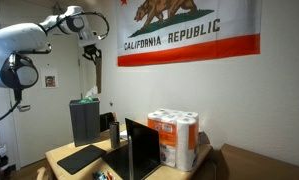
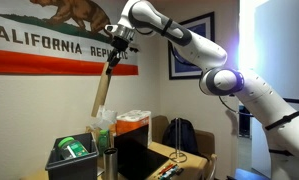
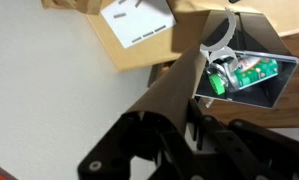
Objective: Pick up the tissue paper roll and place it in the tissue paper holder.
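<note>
You have the pick done — the gripper (image 2: pixel 115 52) is clamped on the top end of the tissue paper roll (image 2: pixel 104 88), and the long tan tube hangs from it high above the desk, slanting down and away from the arm in front of the California flag (image 2: pixel 39 40). In an exterior view the gripper (image 1: pixel 90 48) sits up near the flag's edge with the roll (image 1: pixel 93 72) dangling below it as a dark slim shape against the wall. The wrist view looks straight down the roll (image 3: pixel 174 95), its far end pointing toward the dark open bin (image 3: pixel 251 78) that holds a green-lidded jar.

What's left is the whole placing half. You still have to carry the roll over to its holder and lower it on. Which object is the holder I can't say for sure; the thin upright metal rod on a round base by the laptop is the likeliest candidate, and the roll's lower end seems to hang above the dark bin. The wrapped pack of white rolls (image 1: pixel 175 138) stands apart and plays no role. Judging by the tilt, you will want the tube closer to upright before you let it descend.
</note>
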Robot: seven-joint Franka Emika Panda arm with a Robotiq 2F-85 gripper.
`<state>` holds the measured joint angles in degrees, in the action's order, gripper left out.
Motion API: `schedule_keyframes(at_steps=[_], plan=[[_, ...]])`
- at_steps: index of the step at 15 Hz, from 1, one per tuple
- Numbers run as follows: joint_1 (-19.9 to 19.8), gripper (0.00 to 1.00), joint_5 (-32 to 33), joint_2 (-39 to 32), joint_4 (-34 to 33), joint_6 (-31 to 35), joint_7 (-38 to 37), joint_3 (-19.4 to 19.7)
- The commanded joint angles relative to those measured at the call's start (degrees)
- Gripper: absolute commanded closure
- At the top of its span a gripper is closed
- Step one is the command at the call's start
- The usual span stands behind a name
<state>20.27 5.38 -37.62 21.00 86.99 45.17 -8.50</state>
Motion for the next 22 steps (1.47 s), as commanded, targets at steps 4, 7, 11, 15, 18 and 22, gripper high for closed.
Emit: schedule_keyframes(at_steps=[4, 7, 11, 15, 18, 22], plan=[[-2.91, 0.98, 7.71, 3.74, 2.68, -5.94, -3.09, 9.19], [-5.64, 0.98, 10.18, 4.37, 2.70, -10.64, -3.95, 12.24], [-8.74, 0.98, 12.81, 5.78, 2.42, -16.68, -5.97, 15.05], [-9.60, 0.98, 16.73, 8.42, 2.89, -25.49, -7.36, 17.35], [-10.75, 0.98, 17.98, 10.16, 3.15, -31.05, -7.97, 17.80], [-15.14, 0.98, 16.96, 10.46, 2.19, -34.37, -7.32, 17.34]])
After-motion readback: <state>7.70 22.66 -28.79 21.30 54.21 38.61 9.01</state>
